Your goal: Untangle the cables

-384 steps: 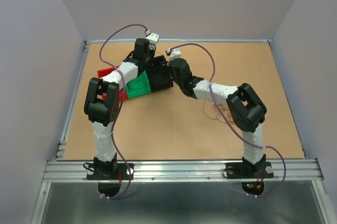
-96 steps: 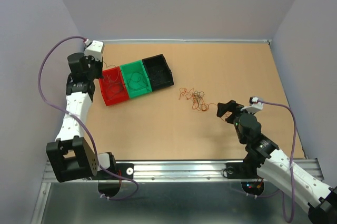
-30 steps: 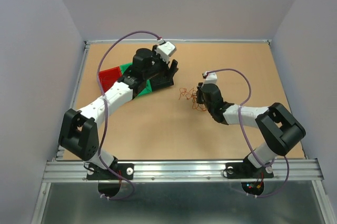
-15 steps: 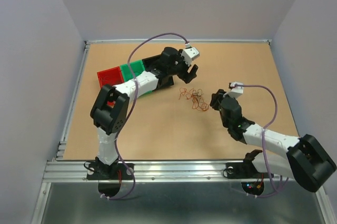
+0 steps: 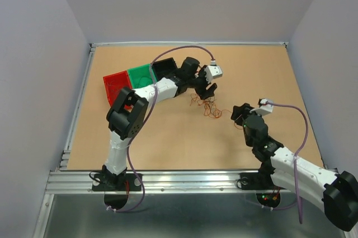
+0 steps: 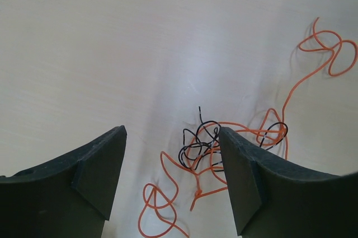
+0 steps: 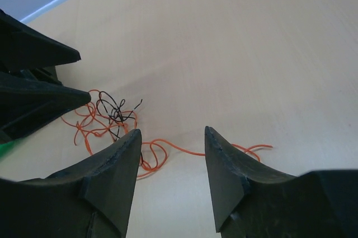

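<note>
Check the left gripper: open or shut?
Open. In the left wrist view the left gripper has fingers wide apart, cable tangle lying ungripped beyond them.

Three small bins are sitting in a slanted row toward the far left of the wooden table (image 5: 179, 137). A red bin (image 5: 116, 85) is lying at the left end, a green bin (image 5: 141, 75) is sitting against it in the middle, and a black bin (image 5: 163, 68) is closing the right end. A metal rail (image 5: 190, 179) is running along the near edge, and pale grey walls (image 5: 184, 3) are standing round the other sides.
</note>
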`<state>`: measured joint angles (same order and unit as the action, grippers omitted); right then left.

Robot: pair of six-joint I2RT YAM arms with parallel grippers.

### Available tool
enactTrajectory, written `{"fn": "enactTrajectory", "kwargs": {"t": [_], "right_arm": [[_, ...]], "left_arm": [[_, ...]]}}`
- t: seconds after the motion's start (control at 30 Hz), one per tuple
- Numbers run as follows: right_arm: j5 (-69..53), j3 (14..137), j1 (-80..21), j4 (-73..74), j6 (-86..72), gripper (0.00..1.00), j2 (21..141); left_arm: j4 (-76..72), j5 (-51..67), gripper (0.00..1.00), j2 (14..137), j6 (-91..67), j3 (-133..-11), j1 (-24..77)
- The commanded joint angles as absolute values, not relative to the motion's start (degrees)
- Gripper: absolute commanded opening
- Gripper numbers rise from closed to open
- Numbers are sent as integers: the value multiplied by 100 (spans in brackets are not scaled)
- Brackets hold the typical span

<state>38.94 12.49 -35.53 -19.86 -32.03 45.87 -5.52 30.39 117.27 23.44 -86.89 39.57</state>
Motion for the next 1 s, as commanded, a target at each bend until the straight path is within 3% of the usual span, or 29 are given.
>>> {"fn": "enactTrajectory", "kwargs": {"t": [0.0, 0.13, 0.23, 0.33, 0.37, 0.47, 0.6, 0.97], "right_arm": [[3938, 1178, -3507, -2004, -3314, 55, 4614], [3902, 1195, -3507, -2004, -3340, 55, 4684], [3902, 1178, -3516, -2004, -3340, 55, 4632], [3876, 1134, -3507, -2004, -3340, 55, 4518], [3867, 1125, -3507, -2004, -3340, 55, 4491], [3867, 1072, -3516, -2004, -3340, 55, 4404], [3710, 1055, -3507, -2013, -3331, 55, 4385], [2181, 650, -3516, -3453, -2383, 70, 4535]], "left_arm": [[-256, 3305, 76, 11865, 2707, -8973, 4087], [-176, 3173, 74, 12032, 2768, -9053, 4192], [-106, 3103, 66, 12164, 2804, -9140, 4236], [-18, 3094, 49, 12286, 2821, -9228, 4263], [-9, 3102, 33, 12305, 2830, -9263, 4271], [114, 3111, 0, 12209, 2857, -9255, 4307], [-95, 3181, 0, 11734, 2760, -8930, 4324], [-158, 3937, 0, 10258, 2145, -8297, 4412]]}}
